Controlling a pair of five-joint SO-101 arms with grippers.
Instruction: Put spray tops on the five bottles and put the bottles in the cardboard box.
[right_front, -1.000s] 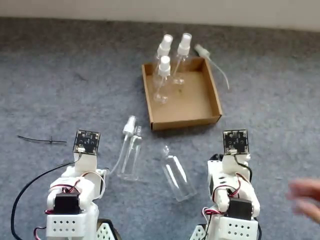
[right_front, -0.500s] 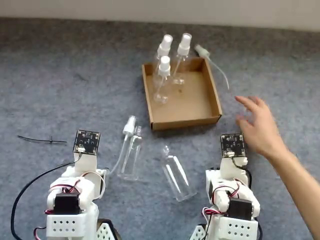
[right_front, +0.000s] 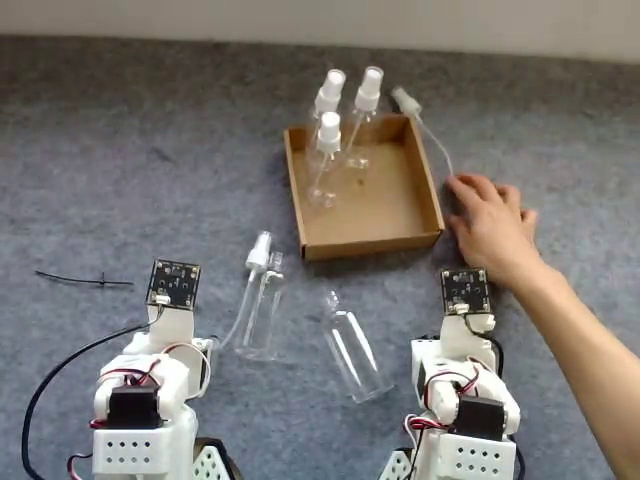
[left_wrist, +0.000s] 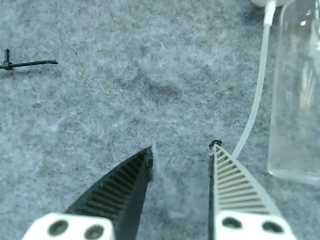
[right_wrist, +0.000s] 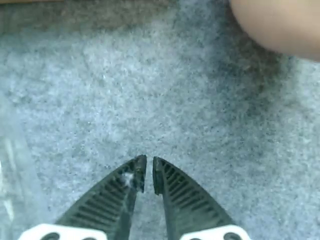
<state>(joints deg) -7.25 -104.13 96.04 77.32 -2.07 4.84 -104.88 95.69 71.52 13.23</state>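
Two claws are low over the grey felt-textured bench (right_front: 150, 150). The left claw (left_wrist: 181, 150), one black ribbed finger and one white, is parted wide and holds nothing. Its white finger nearly touches the thin white dip tube (left_wrist: 255, 100) of a loose white spray top (right_front: 259, 249). Just beyond the tube lies a clear flat-sided plastic bottle (left_wrist: 297, 100) on its side, neck uncapped. The right claw (right_wrist: 148, 166), both fingers black and ribbed, is drawn to a narrow slit with nothing between the tips. A second clear uncapped bottle (right_front: 355, 355) lies between the two arms, apart from both claws.

Farther out sits the shallow brown cardboard box (right_front: 300, 210), open-topped. Three clear bottles with white spray tops (right_front: 328, 130) stand upright at its far left corner. Another loose white spray top (right_front: 404, 100), with a curved tube, lies outside the far right corner. A person's hand (right_front: 490, 225) rests on the bench just beside the box's right wall. A black cable tie (right_front: 85, 280) lies well apart on the left.
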